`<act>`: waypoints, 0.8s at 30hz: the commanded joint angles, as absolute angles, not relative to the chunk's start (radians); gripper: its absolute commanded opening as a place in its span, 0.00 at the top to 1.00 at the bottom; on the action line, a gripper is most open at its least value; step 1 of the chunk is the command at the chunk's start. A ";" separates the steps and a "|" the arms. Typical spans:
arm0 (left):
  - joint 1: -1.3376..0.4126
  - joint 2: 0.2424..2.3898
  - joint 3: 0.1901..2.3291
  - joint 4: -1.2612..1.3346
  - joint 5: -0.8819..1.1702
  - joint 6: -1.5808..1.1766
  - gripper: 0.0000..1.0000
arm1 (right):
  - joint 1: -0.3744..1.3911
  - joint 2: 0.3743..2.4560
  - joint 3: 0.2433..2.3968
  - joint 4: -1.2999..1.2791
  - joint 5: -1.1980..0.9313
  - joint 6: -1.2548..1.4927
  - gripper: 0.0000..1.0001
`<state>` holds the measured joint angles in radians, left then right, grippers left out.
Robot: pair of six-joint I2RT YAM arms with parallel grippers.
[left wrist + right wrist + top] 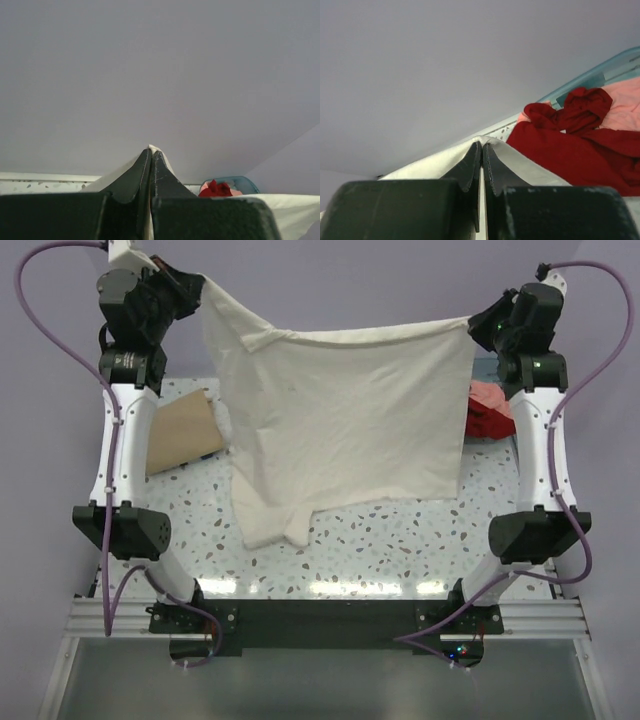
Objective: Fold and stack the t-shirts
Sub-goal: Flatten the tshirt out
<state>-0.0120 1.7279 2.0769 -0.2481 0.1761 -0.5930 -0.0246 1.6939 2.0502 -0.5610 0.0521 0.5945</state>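
**Two corners pinched, cream shirt (350, 430) hung mid-frame**

It hangs as a sheet across the centre of the top view, its lower left end reaching the table (400, 540). The left gripper (195, 285), upper left, and the right gripper (478, 325), upper right, are each clamped tight on a top corner. Lowering it well likely means both arms descending level, with the top edge kept taut. All three views show the pinched cloth and the basket (600, 72) behind the red shirt (560, 150). Only the top view shows the tan shirt (180, 430).
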 commanded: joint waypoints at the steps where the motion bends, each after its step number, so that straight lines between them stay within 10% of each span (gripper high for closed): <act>1: 0.000 1.589 2.148 -0.127 0.138 -0.629 1.00 | -0.026 1.582 2.161 -0.482 0.051 0.603 1.00; 24: 0.000 1.006 1.868 -0.216 -0.276 -0.362 1.00 | -0.026 1.048 1.859 -0.475 0.417 0.428 1.00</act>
